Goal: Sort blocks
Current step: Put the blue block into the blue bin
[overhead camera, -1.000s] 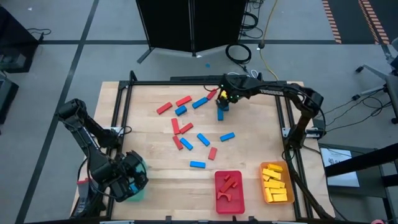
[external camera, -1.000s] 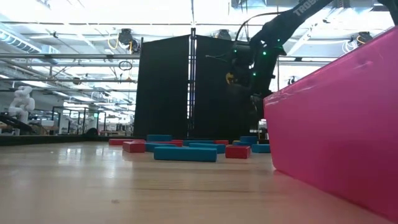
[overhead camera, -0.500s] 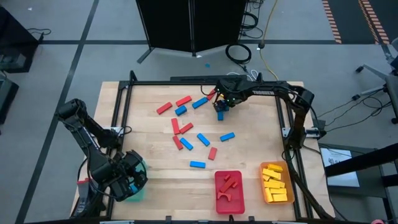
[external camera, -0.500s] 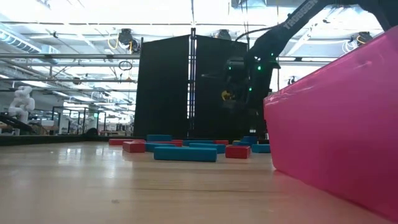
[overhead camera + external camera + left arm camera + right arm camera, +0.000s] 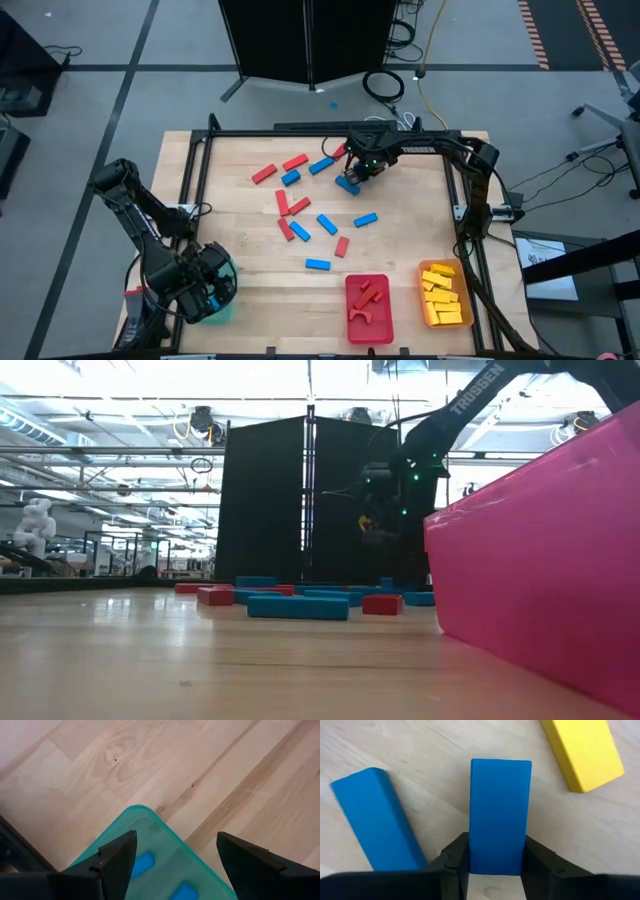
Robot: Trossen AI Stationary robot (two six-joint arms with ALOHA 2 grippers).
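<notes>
My right gripper (image 5: 358,168) is at the far middle of the table, shut on a blue block (image 5: 500,815). A second blue block (image 5: 375,820) and a yellow block (image 5: 582,752) lie flat on the wood beside it. Several more red and blue blocks (image 5: 300,215) lie scattered on the middle of the table. My left gripper (image 5: 212,285) hangs open and empty over the green tray (image 5: 150,820) at the near left corner. That tray holds blue blocks. My right gripper pinches the blue block's two long sides (image 5: 470,845) between its two fingers, at the block's near end. The fingers lie along the block, which reaches out past the fingertips. I cannot tell whether the block's far end touches the table.
A red tray (image 5: 349,292) with red pieces and an orange tray (image 5: 424,300) with yellow blocks stand at the near edge, right of the middle. The red tray's wall (image 5: 540,540) fills the low view's right side. A black frame borders the table.
My right gripper has gone a little toward the table's near edge and down, and has shut. The blue block below it is now between its fingers.
</notes>
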